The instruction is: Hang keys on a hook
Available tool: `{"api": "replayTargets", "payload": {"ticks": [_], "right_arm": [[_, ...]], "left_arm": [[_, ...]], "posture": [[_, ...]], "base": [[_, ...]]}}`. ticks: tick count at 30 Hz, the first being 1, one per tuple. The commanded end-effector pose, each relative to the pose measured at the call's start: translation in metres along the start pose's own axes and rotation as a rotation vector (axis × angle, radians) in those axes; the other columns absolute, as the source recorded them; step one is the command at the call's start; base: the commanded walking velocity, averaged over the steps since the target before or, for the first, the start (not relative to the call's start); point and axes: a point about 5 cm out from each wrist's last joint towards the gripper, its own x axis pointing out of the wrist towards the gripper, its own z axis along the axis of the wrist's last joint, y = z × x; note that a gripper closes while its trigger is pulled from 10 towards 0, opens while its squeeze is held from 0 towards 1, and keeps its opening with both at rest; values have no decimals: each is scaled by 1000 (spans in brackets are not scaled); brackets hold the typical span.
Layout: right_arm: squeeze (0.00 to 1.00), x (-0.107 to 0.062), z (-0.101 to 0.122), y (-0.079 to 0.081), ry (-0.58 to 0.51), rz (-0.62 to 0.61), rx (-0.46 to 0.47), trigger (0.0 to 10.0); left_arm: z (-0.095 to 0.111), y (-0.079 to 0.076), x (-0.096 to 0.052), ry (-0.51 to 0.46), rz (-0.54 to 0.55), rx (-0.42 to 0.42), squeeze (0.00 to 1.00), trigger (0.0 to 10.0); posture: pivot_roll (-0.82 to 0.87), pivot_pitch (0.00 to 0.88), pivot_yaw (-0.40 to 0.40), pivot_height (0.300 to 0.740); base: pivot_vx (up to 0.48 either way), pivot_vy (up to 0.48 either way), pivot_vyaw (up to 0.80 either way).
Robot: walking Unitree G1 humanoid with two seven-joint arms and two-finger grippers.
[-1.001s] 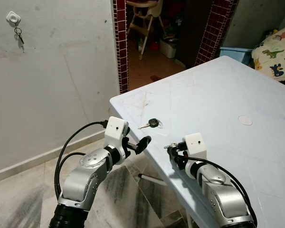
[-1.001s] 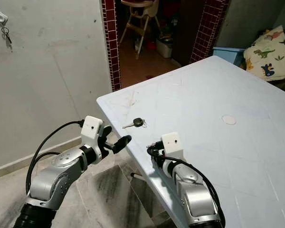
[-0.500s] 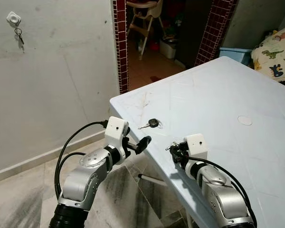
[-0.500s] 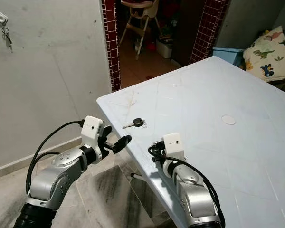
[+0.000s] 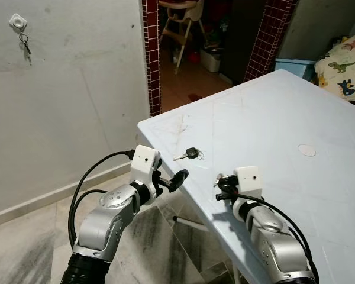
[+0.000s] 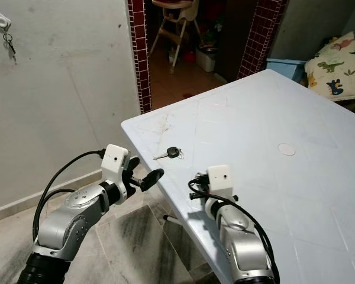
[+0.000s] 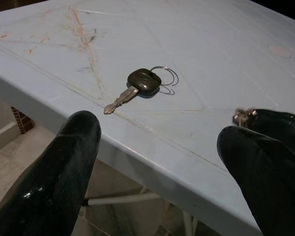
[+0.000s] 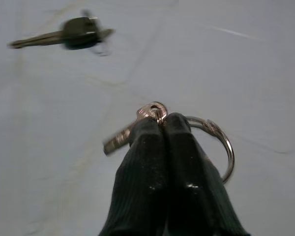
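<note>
Two keys logged: small key on ring (image 8: 152, 115) pinched in closed right gripper (image 8: 162, 129); wall hook (image 5: 16, 22) far upper left, nearer left gripper (image 7: 157, 147), fingers spread, empty.

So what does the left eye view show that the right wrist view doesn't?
Left eye view alone: the wall hook with keys already hanging, the doorway, the left hand open off the table edge. Right wrist view alone: the right hand shut on a key ring with a small key. Both: the black-headed key lying on the table.
</note>
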Motion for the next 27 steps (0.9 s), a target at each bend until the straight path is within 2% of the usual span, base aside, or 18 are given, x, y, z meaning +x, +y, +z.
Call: {"api": "replayTargets", "payload": {"ticks": [1,2,5,6,10,13,16,18,19,25,27], "right_arm": [[0,2,10,-9,-59,-50,25,0],[0,2,12,-10,-68,-55,28,0],[0,1,30,-10,-161,-45,113,0],[0,-1,43,-1,-238,50,228,0],[0,-4,58,3,-317,108,327,0],[0,-4,58,4,-323,119,289,0],[0,-5,59,6,-324,132,306,0],[0,-8,64,12,-333,184,342,0],[0,-9,67,17,-338,223,394,0],[0,-13,68,26,-340,301,454,0],[0,-15,68,28,-334,315,443,0]], "left_arm": [[4,0,2,-3,-8,22,0,10000],[4,0,2,-3,-8,22,0,10000],[4,-1,2,-4,-8,23,0,10000],[4,-1,2,-3,-8,23,0,10000],[4,-1,3,-3,-10,24,0,10000],[4,-2,4,-6,-12,24,0,10000],[5,-2,4,-7,-11,24,0,10000],[4,-2,4,-7,-11,23,0,10000],[4,-2,4,-6,-11,23,0,10000],[3,-2,4,-6,-12,21,0,10000],[3,-2,4,-7,-11,20,0,10000]], "posture": [[87,0,2,740],[87,0,2,740],[87,0,2,740],[87,0,2,740],[87,0,2,740],[85,0,2,740],[85,0,2,740],[84,0,-1,740],[84,0,-1,740],[83,0,-2,740],[83,0,-2,740]], "base": [[0,0,0],[0,0,0],[0,0,0],[0,0,0],[0,0,0],[0,0,0],[0,0,0],[0,0,0],[0,0,0],[0,0,0],[0,0,0]]}}
